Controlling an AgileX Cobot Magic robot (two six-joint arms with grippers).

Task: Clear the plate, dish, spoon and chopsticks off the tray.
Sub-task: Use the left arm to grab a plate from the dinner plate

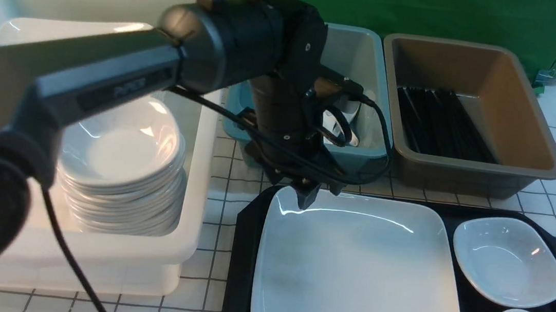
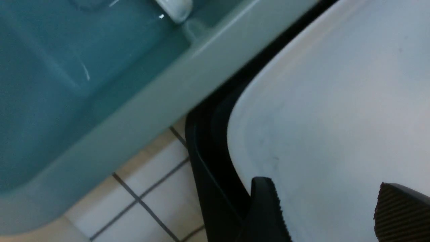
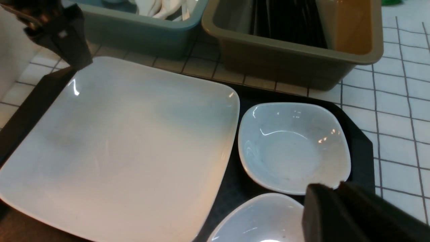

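Since white china spoons (image 1: 346,124) lie in the teal plastic bin (image 1: 360,157) and thin black chopsticks (image 1: 441,124) lie in the brown plastic bin (image 1: 472,176), the big flat white square plate (image 1: 358,273) looks next. It sits on the black plastic tray (image 1: 242,255) beside two small white bowls (image 1: 507,260). The left gripper (image 1: 311,193) hangs over its far left corner, fingers apart and empty; it must drop and pinch the rim. The right gripper (image 3: 339,208) looks closed, holding nothing. A white plastic tub (image 1: 199,168) holds stacked round white plates (image 1: 122,160).

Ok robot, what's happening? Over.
Left end effector open above large glossy white square plate, far left corner. Right end effector shut. Plate on black plastic tray. Nothing blocking.
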